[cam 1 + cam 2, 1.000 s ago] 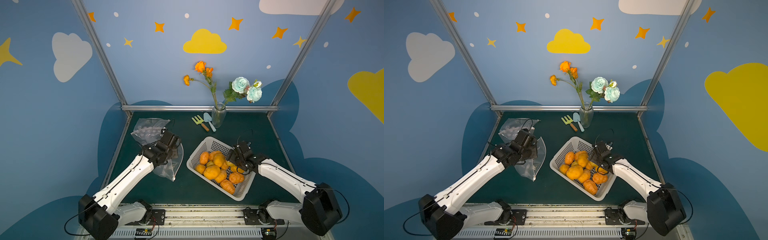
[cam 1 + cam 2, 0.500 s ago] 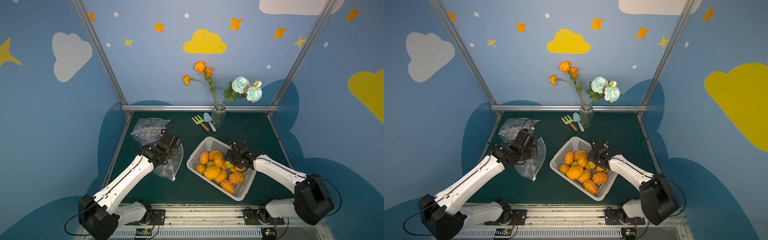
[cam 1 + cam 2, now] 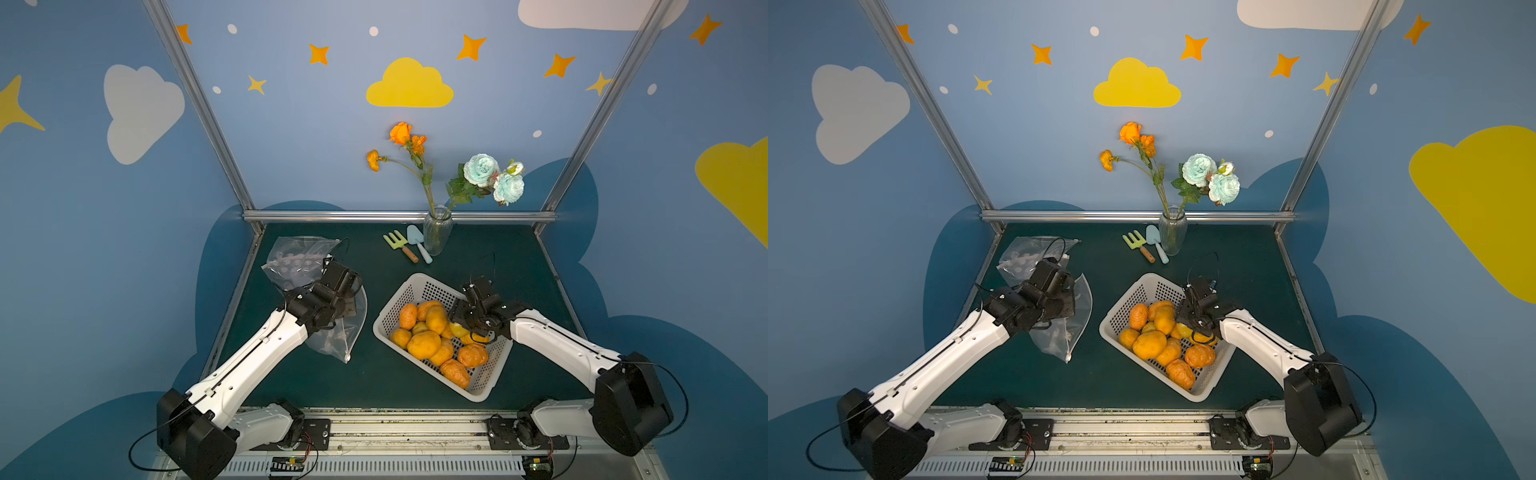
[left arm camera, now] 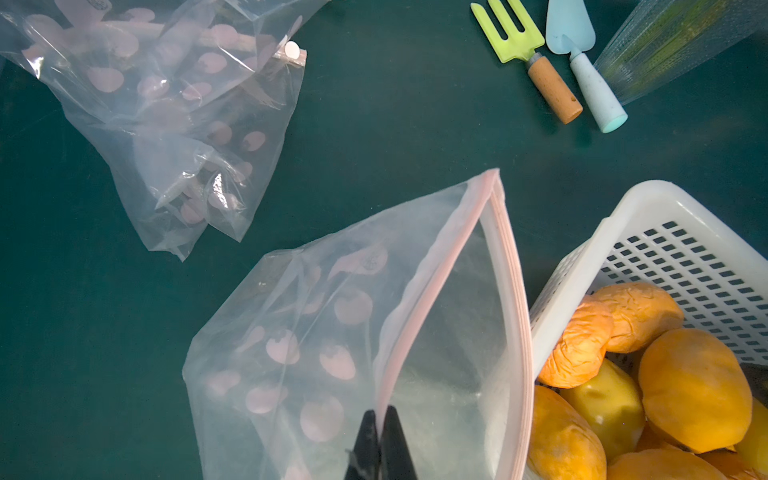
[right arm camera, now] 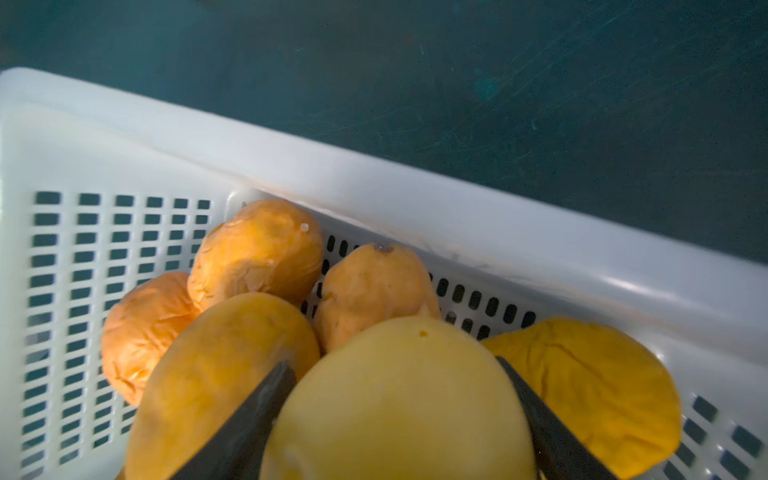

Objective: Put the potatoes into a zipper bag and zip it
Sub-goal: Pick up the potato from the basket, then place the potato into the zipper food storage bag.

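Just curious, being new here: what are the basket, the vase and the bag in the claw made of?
Basket: looks like moulded white plastic, smooth, slightly shiny, with rows of slots.
Bag: thin clear plastic film, creased and glossy, pink zip strip.
Vase: probably clear ribbed glass, stems showing through; could be plastic.

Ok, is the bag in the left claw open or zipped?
Open: in the left wrist view the bag gapes, its pink zipper strips apart, the left claw pinching one lip.

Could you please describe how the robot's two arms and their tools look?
The left arm and right arm have white tapered links, bulky black joints and thin black cables. The left tool and right tool end in slim, black, pointed fingers.
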`<state>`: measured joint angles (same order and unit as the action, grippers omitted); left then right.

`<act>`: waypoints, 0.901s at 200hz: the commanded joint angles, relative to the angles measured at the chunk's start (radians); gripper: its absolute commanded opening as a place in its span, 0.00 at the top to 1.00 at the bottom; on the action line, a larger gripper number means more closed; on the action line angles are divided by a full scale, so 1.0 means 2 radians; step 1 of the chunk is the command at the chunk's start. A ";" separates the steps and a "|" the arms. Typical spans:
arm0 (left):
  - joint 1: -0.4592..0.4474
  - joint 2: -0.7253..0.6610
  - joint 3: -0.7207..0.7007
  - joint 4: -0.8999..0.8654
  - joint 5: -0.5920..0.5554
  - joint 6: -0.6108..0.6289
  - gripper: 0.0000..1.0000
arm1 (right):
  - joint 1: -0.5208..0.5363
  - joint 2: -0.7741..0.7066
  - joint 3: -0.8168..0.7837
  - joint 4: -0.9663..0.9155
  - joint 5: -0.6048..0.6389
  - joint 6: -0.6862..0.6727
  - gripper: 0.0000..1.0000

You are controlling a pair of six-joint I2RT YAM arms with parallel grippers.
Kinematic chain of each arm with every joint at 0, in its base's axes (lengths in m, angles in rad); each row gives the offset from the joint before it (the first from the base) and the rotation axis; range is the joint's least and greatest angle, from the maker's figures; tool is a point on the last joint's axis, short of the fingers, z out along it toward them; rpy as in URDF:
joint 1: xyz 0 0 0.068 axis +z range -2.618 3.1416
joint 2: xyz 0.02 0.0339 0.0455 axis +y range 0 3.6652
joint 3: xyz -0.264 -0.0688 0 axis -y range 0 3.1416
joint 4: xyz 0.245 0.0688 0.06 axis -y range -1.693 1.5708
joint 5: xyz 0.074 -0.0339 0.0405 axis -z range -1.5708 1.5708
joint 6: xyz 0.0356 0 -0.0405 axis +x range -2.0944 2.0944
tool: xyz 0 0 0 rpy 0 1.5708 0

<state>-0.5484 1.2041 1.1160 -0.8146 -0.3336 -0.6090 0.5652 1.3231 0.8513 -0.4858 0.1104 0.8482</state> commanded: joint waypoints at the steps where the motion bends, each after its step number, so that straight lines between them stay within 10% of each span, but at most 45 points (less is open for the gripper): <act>1: 0.000 -0.002 -0.006 0.003 0.016 0.007 0.97 | 0.002 -0.034 0.023 0.005 -0.028 -0.035 0.47; 180: -0.001 -0.018 -0.013 0.054 0.132 0.012 0.97 | 0.172 0.059 0.154 0.194 -0.210 -0.199 0.69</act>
<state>-0.5495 1.1835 1.0962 -0.7269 -0.0994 -0.5941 0.8738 1.4090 1.0943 -0.1303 -0.2668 0.4927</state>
